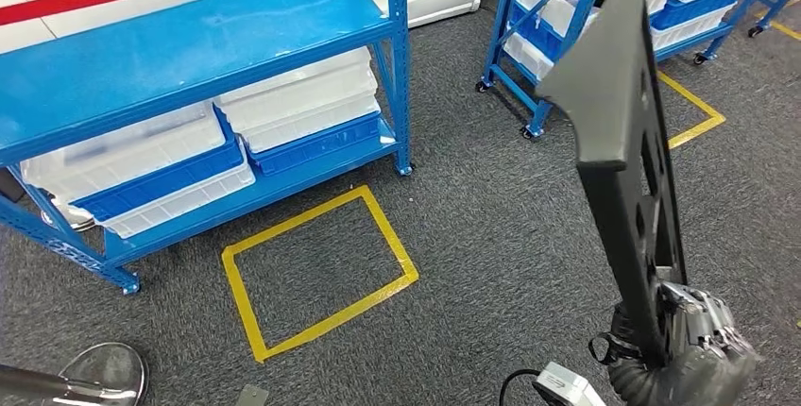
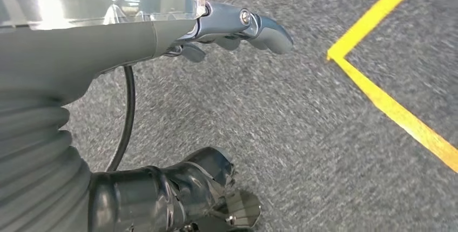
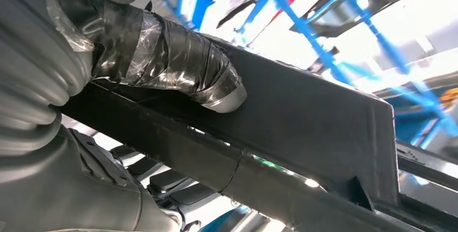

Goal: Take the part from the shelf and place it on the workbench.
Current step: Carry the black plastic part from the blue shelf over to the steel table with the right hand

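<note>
Head view: your right hand [image 1: 694,345] grips the part [image 1: 623,142], a long flat black panel with cutouts, by its lower end, standing near upright over the carpet. So the pick from the shelf looks done. Blue shelf [image 1: 189,76] with white and blue bins [image 1: 302,109] sits ahead on the left, a second rack [image 1: 605,9] is further right, and a yellow tape square [image 1: 316,269] marks the floor between. No tabletop visible, so carry and place are both left; I'd judge you roughly halfway at best. Left wrist view: left hand [image 2: 216,102] hangs over the carpet holding nothing, thumb and fingers [image 2: 254,24] spread apart, yellow tape [image 2: 389,97] beside it. Right wrist view: right thumb [image 3: 178,67], wrapped in tape, presses on the flat face of the part [image 3: 302,129], with the fingers [image 3: 167,181] clamped from the other side. Grip looks firm, though the long end beyond the hand will swing as you turn.
</note>
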`<move>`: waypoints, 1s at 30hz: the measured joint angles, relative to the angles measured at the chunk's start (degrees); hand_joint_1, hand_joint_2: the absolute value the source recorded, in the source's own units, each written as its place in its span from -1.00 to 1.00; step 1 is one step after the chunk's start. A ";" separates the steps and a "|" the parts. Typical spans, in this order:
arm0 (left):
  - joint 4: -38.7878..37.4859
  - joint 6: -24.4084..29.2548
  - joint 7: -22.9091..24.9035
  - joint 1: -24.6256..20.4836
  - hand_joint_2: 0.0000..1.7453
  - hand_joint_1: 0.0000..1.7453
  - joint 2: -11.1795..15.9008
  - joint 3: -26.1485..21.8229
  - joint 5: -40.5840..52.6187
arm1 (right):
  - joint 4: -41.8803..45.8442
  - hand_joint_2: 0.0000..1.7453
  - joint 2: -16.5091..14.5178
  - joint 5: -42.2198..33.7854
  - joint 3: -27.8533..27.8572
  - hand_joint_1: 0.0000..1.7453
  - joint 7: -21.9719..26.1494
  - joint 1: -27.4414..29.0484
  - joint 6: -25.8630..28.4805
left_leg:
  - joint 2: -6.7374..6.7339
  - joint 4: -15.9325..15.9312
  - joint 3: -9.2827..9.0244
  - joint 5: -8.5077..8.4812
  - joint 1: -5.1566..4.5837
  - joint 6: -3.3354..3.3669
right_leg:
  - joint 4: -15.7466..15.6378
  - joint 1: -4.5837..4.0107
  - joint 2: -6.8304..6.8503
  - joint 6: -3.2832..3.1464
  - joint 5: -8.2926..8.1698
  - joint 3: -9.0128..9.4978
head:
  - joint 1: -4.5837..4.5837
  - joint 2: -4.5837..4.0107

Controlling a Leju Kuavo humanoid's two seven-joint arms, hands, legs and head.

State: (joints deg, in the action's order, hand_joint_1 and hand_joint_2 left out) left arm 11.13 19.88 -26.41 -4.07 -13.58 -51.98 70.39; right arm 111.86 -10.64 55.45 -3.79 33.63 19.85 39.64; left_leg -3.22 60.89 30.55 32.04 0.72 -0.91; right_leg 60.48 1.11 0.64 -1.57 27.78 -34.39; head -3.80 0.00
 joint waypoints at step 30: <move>0.00 0.20 0.42 0.26 1.00 -1.00 -0.06 -1.07 0.63 | 2.19 1.00 -2.85 -3.19 4.35 1.00 3.02 3.38 0.38 | -2.53 -2.93 -1.10 -2.05 -0.62 0.81 | -0.77 -0.89 1.48 0.41 0.28 0.83 | -0.05 -0.01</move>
State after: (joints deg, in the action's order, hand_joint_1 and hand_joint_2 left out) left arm 11.13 20.09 -25.99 -3.82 -13.64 -53.05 71.02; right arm 114.05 -13.49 52.27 0.56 36.65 23.23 40.02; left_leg -5.75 57.96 29.44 29.99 0.10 -0.09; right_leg 59.71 0.22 2.12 -1.16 28.06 -33.55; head -3.85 -0.01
